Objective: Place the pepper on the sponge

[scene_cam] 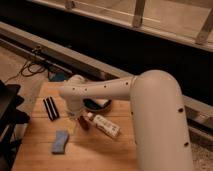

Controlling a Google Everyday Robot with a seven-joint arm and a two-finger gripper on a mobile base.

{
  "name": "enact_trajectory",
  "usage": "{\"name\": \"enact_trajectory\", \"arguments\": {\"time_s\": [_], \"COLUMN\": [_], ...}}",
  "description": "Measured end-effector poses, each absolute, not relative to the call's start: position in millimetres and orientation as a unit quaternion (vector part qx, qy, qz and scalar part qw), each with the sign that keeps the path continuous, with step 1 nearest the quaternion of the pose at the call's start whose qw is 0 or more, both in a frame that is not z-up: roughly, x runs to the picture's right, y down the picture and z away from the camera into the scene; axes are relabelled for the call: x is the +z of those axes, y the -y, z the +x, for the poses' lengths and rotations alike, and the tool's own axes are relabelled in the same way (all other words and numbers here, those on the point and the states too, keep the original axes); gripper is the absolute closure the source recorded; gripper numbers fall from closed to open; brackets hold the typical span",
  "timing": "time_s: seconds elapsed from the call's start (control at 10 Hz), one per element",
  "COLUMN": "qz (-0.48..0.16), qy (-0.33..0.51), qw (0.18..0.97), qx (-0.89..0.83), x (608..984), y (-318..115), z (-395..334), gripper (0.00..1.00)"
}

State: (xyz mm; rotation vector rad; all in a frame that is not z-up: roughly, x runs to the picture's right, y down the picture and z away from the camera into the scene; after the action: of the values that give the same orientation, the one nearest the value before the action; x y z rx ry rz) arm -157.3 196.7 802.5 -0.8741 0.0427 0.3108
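The light blue sponge (61, 141) lies on the wooden table (100, 155) near its front left. A small dark red shape, apparently the pepper (84, 122), sits just under my wrist beside the cap end of the white bottle. My gripper (75, 119) hangs below the white arm's wrist, above and to the right of the sponge and close to the pepper. The arm hides most of it, and I cannot tell whether it holds anything.
A white labelled bottle (104, 125) lies on its side right of the gripper. A dark bowl (98, 105) sits behind it. A black-and-white striped block (51, 108) lies at the left. Black equipment (9, 117) stands off the table's left edge.
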Motion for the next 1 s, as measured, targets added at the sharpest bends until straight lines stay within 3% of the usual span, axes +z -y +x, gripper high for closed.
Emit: {"name": "enact_trajectory", "arguments": {"time_s": [1.0], "qz": [-0.424], "qy": [-0.038], "qw": [0.888], "qx": [0.176], "x": [833.4], "y": [-214.3], "z": [-127.2], "gripper": [0.20]}}
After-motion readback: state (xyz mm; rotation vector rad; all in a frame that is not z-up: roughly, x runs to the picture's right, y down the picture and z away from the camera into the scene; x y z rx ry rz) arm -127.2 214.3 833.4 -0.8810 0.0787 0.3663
